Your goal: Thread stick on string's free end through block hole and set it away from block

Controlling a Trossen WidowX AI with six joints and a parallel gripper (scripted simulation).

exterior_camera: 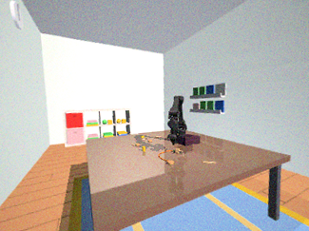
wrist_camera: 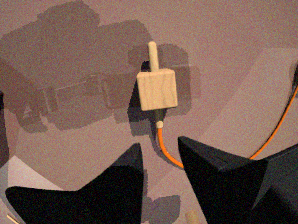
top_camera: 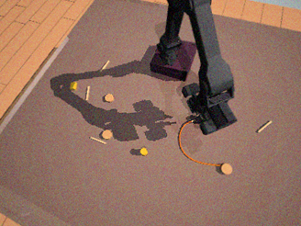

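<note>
A wooden block (wrist_camera: 157,90) sits on the brown table (top_camera: 254,69) with the thin stick (wrist_camera: 152,55) poking out its far side and the orange string (wrist_camera: 168,151) trailing from its near side, curving off to the round button (top_camera: 226,168). The gripper (wrist_camera: 161,163) hovers just behind the block, jaws partly apart and holding nothing, a loose stick (top_camera: 263,126) lying well apart
</note>
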